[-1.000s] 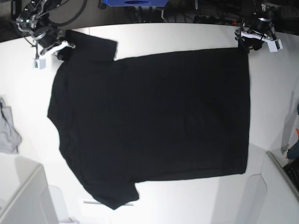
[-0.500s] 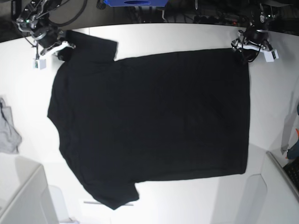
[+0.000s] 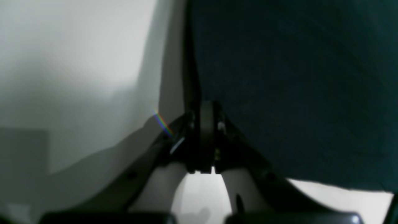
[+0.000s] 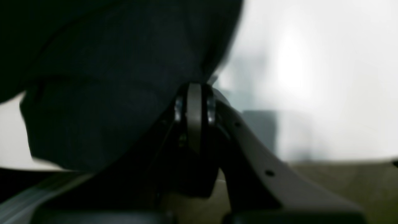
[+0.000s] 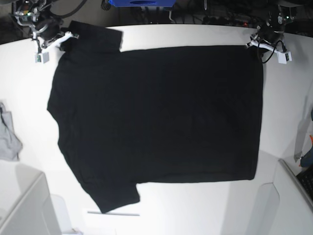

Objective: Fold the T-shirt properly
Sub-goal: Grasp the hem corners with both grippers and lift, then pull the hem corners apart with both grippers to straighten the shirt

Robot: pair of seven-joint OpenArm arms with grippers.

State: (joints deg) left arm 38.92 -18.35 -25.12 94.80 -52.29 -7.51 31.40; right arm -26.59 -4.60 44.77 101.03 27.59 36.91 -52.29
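The black T-shirt [image 5: 156, 117] lies spread flat on the white table [image 5: 195, 208], plain side up; no print shows. My left gripper [image 5: 260, 46] is shut on the shirt's far right hem corner. In the left wrist view the jaws [image 3: 205, 107] are closed on the edge of the black cloth [image 3: 295, 93]. My right gripper [image 5: 62, 40] is shut on the shirt's far left corner by the sleeve. In the right wrist view the jaws [image 4: 194, 88] pinch the black fabric [image 4: 108, 93].
A small light-grey cloth [image 5: 9, 139] lies at the table's left edge. Shadows fall on the table at the front left. A blue object [image 5: 139, 2] and cables are behind the far edge. A dark device [image 5: 305, 178] sits at the right.
Both grippers have moved toward the far edge, pulling the shirt's far side with them. The whole shirt has slid that way and lies straighter.
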